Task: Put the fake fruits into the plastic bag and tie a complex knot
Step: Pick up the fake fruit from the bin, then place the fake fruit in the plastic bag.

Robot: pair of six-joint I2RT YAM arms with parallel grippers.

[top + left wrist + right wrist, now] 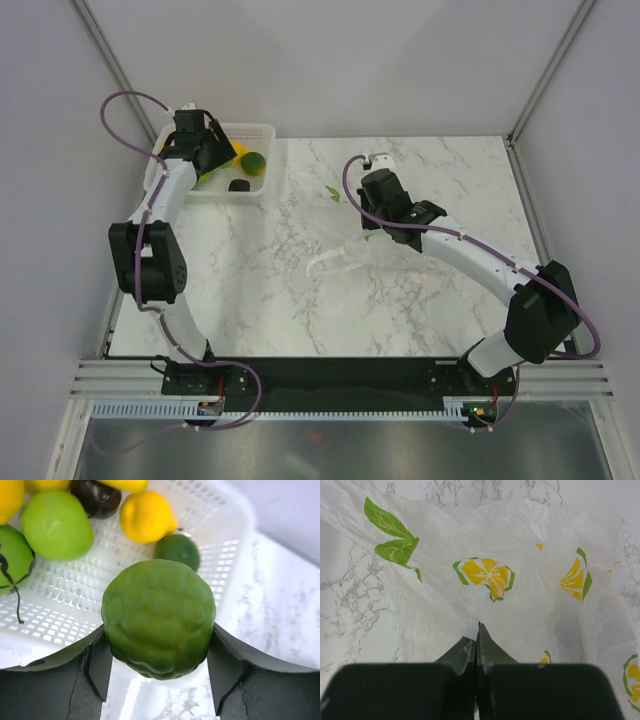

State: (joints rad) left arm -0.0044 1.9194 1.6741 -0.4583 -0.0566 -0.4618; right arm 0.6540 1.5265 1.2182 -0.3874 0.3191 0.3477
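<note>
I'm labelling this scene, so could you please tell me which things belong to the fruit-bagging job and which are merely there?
Belongs to the job:
- bumpy green fruit, gripped by the left gripper
- other fake fruits
- plastic bag, pinched by the right gripper

Merely there:
- white basket holding them
- marble table

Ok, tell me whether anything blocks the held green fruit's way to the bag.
Nothing visible does. Only bare marble table lies between the basket, where the left gripper holds the bumpy green fruit, and the plastic bag.
</note>
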